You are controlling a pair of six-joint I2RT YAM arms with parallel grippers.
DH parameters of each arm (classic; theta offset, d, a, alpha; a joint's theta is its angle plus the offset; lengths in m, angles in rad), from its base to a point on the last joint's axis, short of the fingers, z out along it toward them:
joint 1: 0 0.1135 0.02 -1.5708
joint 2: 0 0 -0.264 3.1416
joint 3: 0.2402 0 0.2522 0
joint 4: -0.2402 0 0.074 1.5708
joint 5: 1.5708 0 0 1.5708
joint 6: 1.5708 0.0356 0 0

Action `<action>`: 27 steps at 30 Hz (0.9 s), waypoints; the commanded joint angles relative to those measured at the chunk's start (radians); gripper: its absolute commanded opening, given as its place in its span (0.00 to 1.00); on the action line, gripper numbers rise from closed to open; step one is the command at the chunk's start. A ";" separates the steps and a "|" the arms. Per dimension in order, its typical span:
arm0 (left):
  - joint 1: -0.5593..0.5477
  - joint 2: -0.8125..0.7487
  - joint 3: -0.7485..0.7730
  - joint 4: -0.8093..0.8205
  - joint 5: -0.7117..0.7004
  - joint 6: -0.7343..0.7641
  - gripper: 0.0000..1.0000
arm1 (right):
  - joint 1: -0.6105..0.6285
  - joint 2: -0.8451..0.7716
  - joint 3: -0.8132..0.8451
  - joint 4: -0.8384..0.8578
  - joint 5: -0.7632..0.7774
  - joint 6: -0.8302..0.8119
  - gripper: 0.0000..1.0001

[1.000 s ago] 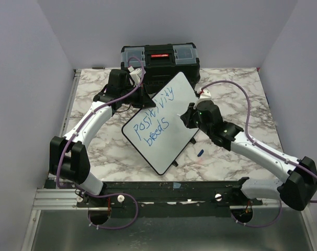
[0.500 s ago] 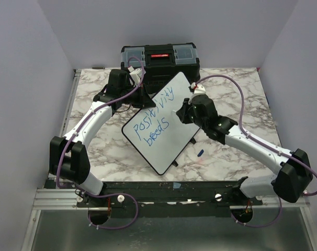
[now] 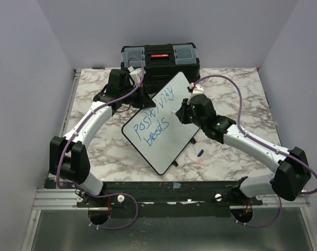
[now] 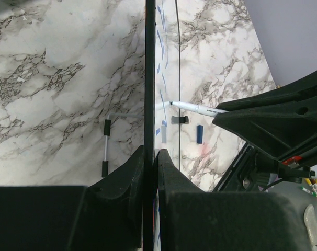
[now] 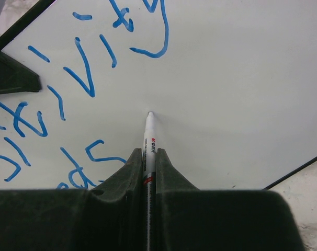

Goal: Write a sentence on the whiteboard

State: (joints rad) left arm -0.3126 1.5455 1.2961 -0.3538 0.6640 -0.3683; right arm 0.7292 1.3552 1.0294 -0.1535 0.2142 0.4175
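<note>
My right claw (image 5: 149,156) is clamped on the marker (image 5: 149,133), its tip at the whiteboard (image 5: 237,73), right of "breeds". My left claw (image 4: 149,162) pinches the board's edge, holding it tilted on the counter (image 3: 231,157). I'd press lightly and follow the slant of the sentence (image 3: 153,123).

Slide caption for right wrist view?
Right tool grips a marker, tip at the whiteboard, beside blue writing.

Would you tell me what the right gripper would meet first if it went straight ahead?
The marker in the right gripper would meet the whiteboard first; its tip may already touch it.
</note>
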 commanded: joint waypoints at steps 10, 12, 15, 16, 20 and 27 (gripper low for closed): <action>-0.017 -0.010 0.005 -0.018 -0.021 0.088 0.00 | 0.001 -0.015 -0.048 -0.034 -0.029 -0.002 0.01; -0.017 -0.009 0.005 -0.017 -0.021 0.088 0.00 | 0.001 -0.020 -0.061 -0.038 -0.031 0.001 0.01; -0.017 -0.009 0.005 -0.017 -0.021 0.088 0.00 | 0.001 -0.029 -0.079 -0.044 -0.035 0.010 0.01; -0.017 -0.010 0.005 -0.017 -0.021 0.087 0.00 | 0.000 -0.032 -0.085 -0.046 -0.038 0.012 0.01; -0.017 -0.009 0.004 -0.017 -0.021 0.086 0.00 | 0.001 -0.042 -0.108 -0.056 -0.053 0.026 0.01; -0.017 -0.011 0.003 -0.017 -0.021 0.086 0.00 | 0.001 -0.056 -0.129 -0.073 -0.090 0.044 0.01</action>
State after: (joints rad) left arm -0.3126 1.5455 1.2961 -0.3580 0.6640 -0.3687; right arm 0.7292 1.3029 0.9314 -0.1745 0.1898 0.4377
